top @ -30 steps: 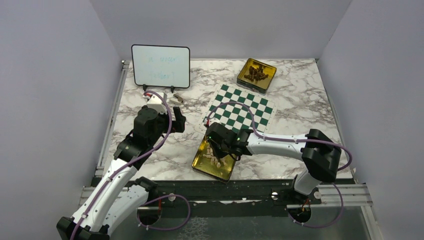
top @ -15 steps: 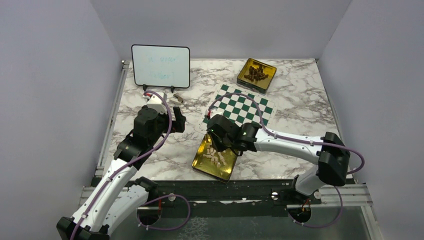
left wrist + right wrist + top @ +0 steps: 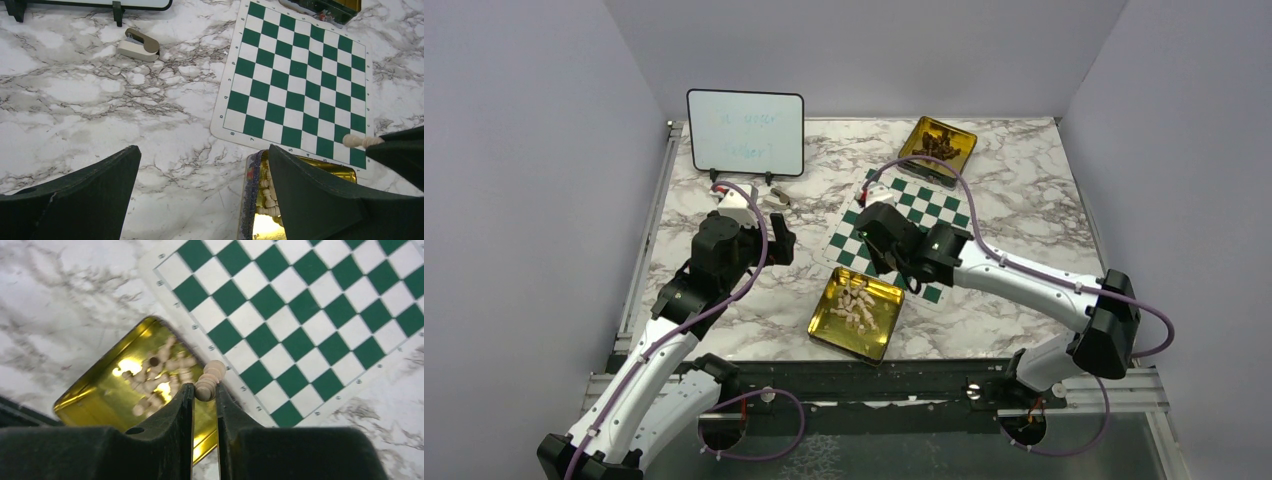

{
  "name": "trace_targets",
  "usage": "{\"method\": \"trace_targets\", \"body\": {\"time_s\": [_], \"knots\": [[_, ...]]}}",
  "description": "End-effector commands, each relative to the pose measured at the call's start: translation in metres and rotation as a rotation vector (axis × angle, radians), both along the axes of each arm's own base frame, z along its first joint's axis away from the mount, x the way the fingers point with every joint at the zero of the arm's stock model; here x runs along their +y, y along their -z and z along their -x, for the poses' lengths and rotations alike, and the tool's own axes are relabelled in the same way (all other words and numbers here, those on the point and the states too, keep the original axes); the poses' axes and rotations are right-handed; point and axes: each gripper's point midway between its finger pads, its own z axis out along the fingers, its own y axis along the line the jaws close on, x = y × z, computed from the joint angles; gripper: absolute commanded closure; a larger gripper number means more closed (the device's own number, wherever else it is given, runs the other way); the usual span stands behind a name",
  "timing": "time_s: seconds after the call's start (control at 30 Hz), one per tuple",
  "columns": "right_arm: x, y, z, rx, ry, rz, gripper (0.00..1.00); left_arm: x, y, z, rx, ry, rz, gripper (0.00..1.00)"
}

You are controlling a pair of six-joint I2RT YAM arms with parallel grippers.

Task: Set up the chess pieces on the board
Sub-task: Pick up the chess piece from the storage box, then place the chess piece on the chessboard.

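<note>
No piece yet stands on the board (image 3: pixel 929 208); every square is bare and free for placing. The right gripper (image 3: pixel 204 390) pinches one pale piece (image 3: pixel 210 379) above the board's near edge. The remaining pale pieces (image 3: pixel 856 305) lie in the gold tin (image 3: pixel 823 305) just beside that edge. The left gripper (image 3: pixel 202 155) hangs wide open and empty.
</note>
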Motion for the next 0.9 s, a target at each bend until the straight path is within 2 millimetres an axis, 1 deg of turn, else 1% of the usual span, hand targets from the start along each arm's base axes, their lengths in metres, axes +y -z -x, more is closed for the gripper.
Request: {"method": "trace_targets", "body": {"time_s": [0.0,0.13,0.23,0.3,0.53,0.67,0.73,0.87], "knots": [[-0.042,-0.006,-0.032,-0.041,0.113,0.065,0.84,0.0,-0.017,-0.002,-0.051,-0.006,0.017,0.01],[-0.07,0.007,-0.058,-0.005,0.187,0.059,0.84,0.0,-0.017,-0.001,-0.053,-0.005,0.018,0.01],[-0.091,0.02,-0.072,0.029,0.247,0.072,0.84,0.0,-0.018,-0.001,-0.055,-0.004,0.019,0.01],[-0.104,0.033,-0.078,0.062,0.283,0.081,0.84,0.0,-0.018,-0.001,-0.055,-0.004,0.019,0.01],[-0.139,0.068,-0.088,0.163,0.406,0.072,0.84,0.0,-0.019,0.001,-0.063,0.001,0.023,0.01],[-0.149,0.089,-0.088,0.216,0.438,0.06,0.84,0.0,-0.02,0.002,-0.067,0.001,0.023,0.01],[-0.158,0.099,-0.089,0.227,0.466,0.064,0.84,0.0,-0.02,0.002,-0.067,0.002,0.025,0.01],[-0.168,0.111,-0.088,0.248,0.503,0.045,0.84,-0.001,-0.02,0.003,-0.067,0.005,0.026,0.01]]}}
